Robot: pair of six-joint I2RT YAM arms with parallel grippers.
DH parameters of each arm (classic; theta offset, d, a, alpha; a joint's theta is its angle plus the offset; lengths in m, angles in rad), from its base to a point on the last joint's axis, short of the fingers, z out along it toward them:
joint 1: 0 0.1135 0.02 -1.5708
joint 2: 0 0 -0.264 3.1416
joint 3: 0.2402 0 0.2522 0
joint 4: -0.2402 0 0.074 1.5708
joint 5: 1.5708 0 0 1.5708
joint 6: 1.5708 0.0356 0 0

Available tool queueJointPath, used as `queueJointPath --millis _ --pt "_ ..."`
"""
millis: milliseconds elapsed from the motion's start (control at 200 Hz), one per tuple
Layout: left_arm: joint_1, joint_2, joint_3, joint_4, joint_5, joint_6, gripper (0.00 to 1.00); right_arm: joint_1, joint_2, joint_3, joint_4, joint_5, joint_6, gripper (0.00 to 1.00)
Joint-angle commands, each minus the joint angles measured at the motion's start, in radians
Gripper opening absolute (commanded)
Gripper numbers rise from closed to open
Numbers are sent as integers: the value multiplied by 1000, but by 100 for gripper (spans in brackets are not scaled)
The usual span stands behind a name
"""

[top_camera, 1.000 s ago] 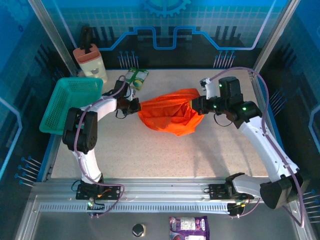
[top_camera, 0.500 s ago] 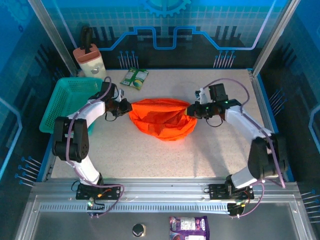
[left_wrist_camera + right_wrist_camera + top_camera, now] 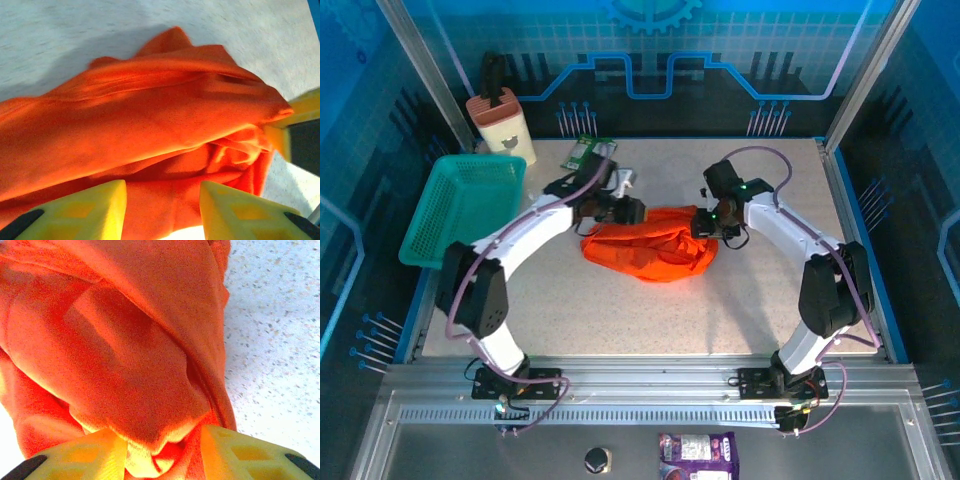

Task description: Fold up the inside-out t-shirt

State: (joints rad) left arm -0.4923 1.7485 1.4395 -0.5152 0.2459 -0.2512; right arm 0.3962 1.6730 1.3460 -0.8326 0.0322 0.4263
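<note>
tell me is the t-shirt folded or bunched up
Bunched up, not folded: the t-shirt lies in a wrinkled heap on the table.

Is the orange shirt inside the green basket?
No, the orange t-shirt lies bunched on the table, apart from the teal basket.

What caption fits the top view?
Left gripper and right gripper at the crumpled t-shirt, basket at left.
</note>
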Motion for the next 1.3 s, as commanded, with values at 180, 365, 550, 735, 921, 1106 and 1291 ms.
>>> queueJointPath --millis 180,365,550,735,921,1106,1291 --pt "-121 232 180 -100 -39 104 41 88 -82 -25 -17 56 95 49" --pt "-124 328 250 -113 -56 117 54 106 -31 -92 93 -3 166 51" --pt "-124 397 307 -121 -44 123 58 107 3 -131 159 9 180 47" --pt "-122 456 344 -140 -143 118 44 106 -13 -130 159 -4 156 8" --pt "-83 462 349 -162 -190 95 9 88 -120 -145 162 -82 121 0" --pt "60 307 158 -14 20 -9 0 -6 -264 -220 213 -217 118 0" --pt "195 150 14 2 162 -33 0 -162 -306 -307 218 -250 87 0"
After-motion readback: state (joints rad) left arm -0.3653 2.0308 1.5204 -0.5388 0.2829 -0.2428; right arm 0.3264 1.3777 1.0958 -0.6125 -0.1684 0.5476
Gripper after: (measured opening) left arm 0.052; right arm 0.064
